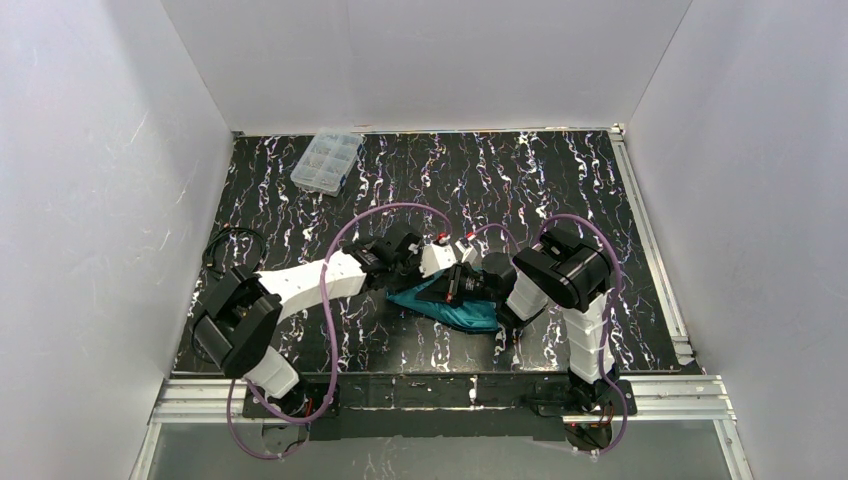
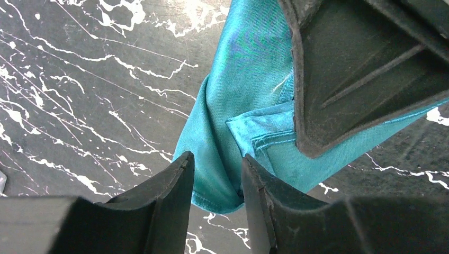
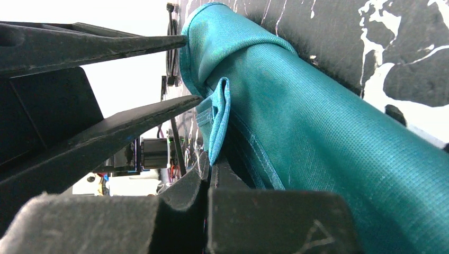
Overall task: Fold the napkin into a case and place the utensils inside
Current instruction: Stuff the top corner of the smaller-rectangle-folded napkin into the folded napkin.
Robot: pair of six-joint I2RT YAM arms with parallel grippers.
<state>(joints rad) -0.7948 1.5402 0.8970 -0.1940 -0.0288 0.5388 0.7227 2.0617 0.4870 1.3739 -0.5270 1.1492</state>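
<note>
The teal-green napkin [image 1: 462, 313] lies bunched and partly folded at the table's centre, between both arms. My left gripper [image 2: 217, 159] is part open over a rolled fold at the napkin's [image 2: 238, 79] end, and the cloth fills the gap between its fingers. In the right wrist view those same fingers [image 3: 106, 47] stand apart by the fold. My right gripper [image 3: 210, 166] is shut on a hemmed corner flap of the napkin [image 3: 328, 132]; its finger [image 2: 360, 69] rests over that corner. The two grippers [image 1: 437, 285] [image 1: 487, 290] sit close together. The utensils are out of view.
A clear plastic compartment box [image 1: 327, 162] stands at the back left of the black marbled table [image 1: 560, 180]. A dark cable loop [image 1: 235, 250] lies by the left wall. White walls close in three sides, and a metal rail [image 1: 655, 260] runs along the right.
</note>
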